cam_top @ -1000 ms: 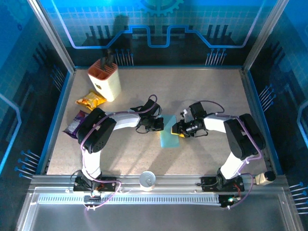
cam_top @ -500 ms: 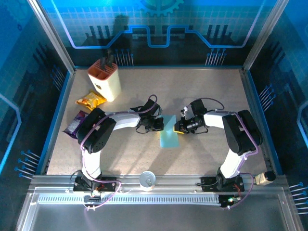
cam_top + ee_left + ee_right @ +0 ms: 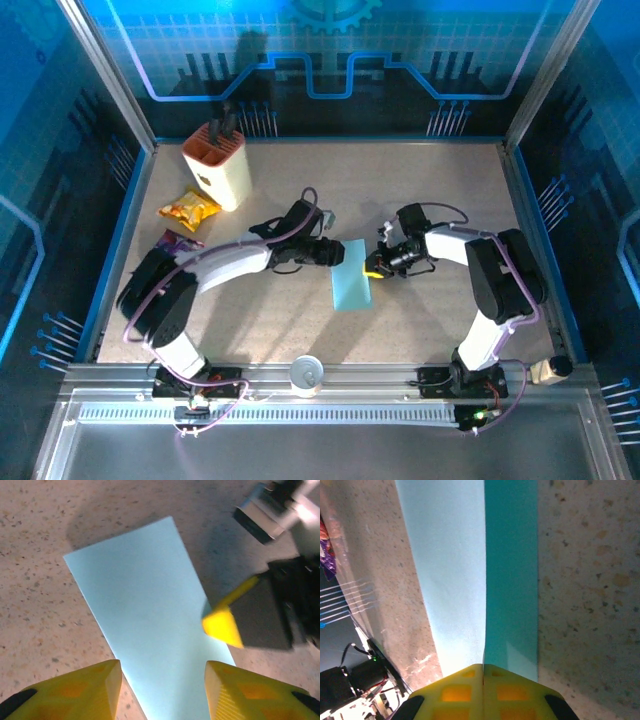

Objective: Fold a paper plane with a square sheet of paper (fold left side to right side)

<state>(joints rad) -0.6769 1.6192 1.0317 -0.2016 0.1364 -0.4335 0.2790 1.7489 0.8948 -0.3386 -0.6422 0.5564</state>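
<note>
The thin light-blue square sheet of paper [image 3: 351,277] lies flat in the middle of the speckled desk [image 3: 430,190]. It is seen as a long narrow strip, so it is judged to be folded in half already. It is placed between the two claws.

The left claw [image 3: 161,672] is held by the left side of the paper. Its yellow fingers are apart and nothing is gripped. The right claw [image 3: 483,669] has its fingers pressed together, and its tip is set at the right edge of the paper. The paper is pinched there.

Some things could go wrong from here:

- The top half could pop back up, because it is not held down on the left.
- The whole strip could be pushed across the smooth desk if the right claw is dragged sideways, and the fold would then be made crooked.
- The thin paper could be crumpled or torn if it is pressed too hard.
- The two claws are very near each other, so they could be bumped together.
</note>
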